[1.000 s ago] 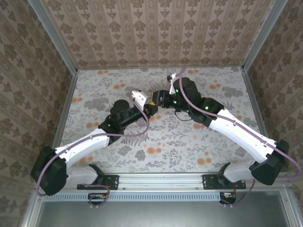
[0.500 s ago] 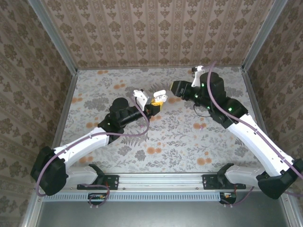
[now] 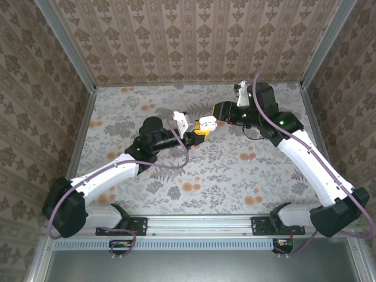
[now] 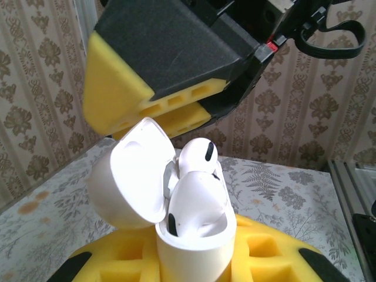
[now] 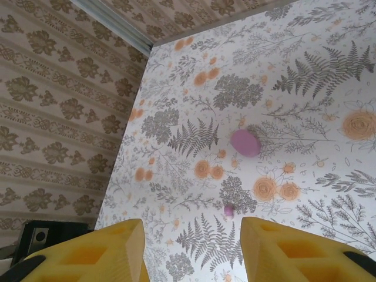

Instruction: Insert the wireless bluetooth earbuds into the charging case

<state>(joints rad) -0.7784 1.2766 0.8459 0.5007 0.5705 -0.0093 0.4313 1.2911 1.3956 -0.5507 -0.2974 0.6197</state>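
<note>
L gripper [image 4: 197, 267] was clamped on the base of the white charging case [image 4: 197, 238], holding it upright off the table [image 3: 235, 176] w/ lid [image 4: 132, 176] hinged open. Two earbuds [image 4: 197, 197] stood in the case's mouth, rear one higher (fully seated or not, couldn't tell). R gripper [image 5: 191, 247] hung just beside the lid, fingers spread, nothing btwn them. Further out on the floral cloth lay a pink oval piece [image 5: 245, 143] and, near it but apart, a tiny pink bit [image 5: 229, 210].
</note>
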